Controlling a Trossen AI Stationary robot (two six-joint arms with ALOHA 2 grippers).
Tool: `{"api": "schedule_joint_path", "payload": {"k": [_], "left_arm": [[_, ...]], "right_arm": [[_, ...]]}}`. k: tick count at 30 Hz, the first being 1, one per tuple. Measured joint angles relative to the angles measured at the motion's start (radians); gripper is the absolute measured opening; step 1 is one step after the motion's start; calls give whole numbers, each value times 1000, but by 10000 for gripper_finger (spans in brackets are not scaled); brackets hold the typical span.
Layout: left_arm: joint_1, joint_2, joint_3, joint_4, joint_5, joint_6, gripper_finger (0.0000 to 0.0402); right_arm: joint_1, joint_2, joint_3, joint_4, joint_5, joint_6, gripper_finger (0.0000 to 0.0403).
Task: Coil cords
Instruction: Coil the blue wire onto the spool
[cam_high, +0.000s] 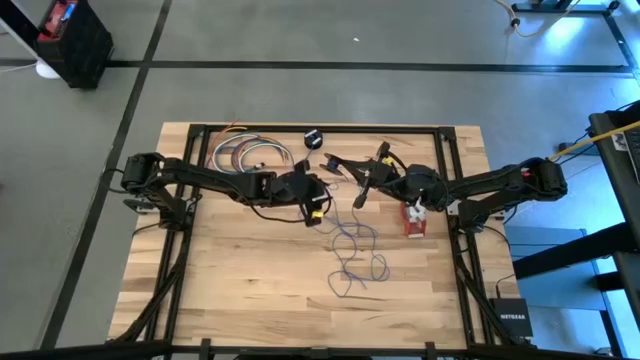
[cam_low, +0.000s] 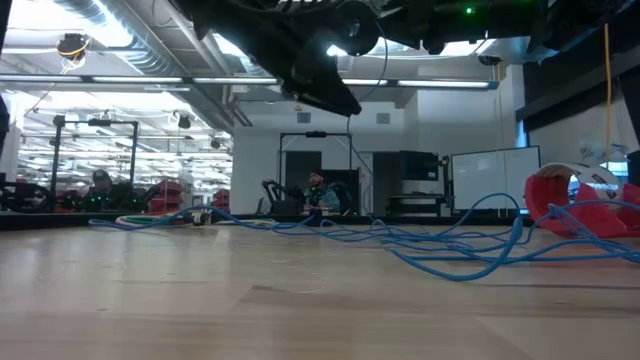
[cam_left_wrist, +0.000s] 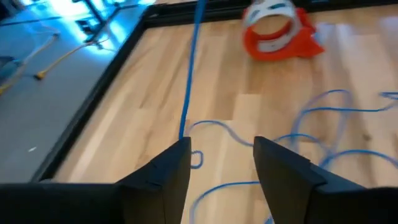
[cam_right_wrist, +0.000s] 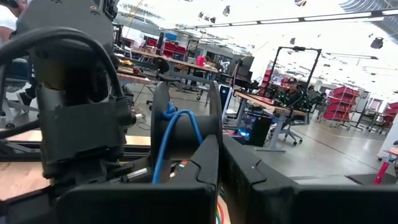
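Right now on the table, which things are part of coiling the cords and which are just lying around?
Part of the job:
- thin blue cord, sprawled loose on the wood
- small black round spool
- left gripper, open
- right gripper, shut on the rim of the black spool

Just lying about:
- coil of multicoloured wires near the far edge
- red-and-white tape dispenser

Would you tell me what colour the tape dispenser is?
Red and white tape dispenser; clearest in the left wrist view.
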Motion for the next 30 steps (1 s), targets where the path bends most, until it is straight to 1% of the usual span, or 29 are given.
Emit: {"api": "schedule_joint_path", "payload": {"k": [2,11,17,20,23,26,30], "left_arm": [[3,0,0,-11,-20,-1,164],[-53,-18,0,-26,-18,22,147],[-12,23,1,10,-23,2,147],[4,44,-1,27,7,-15,147],[11,44,-1,48,11,-15,144],[17,44,-1,64,13,-1,128],[27,44,-2,89,46,2,92]], "right_arm": [[0,0,0,0,0,0,12],[0,0,0,-6,0,-6,12],[0,0,0,-5,0,-11,12],[0,0,0,-5,0,-11,12],[0,0,0,-3,0,-23,12],[0,0,0,-3,0,-24,12],[0,0,0,-1,0,-24,12]]}}
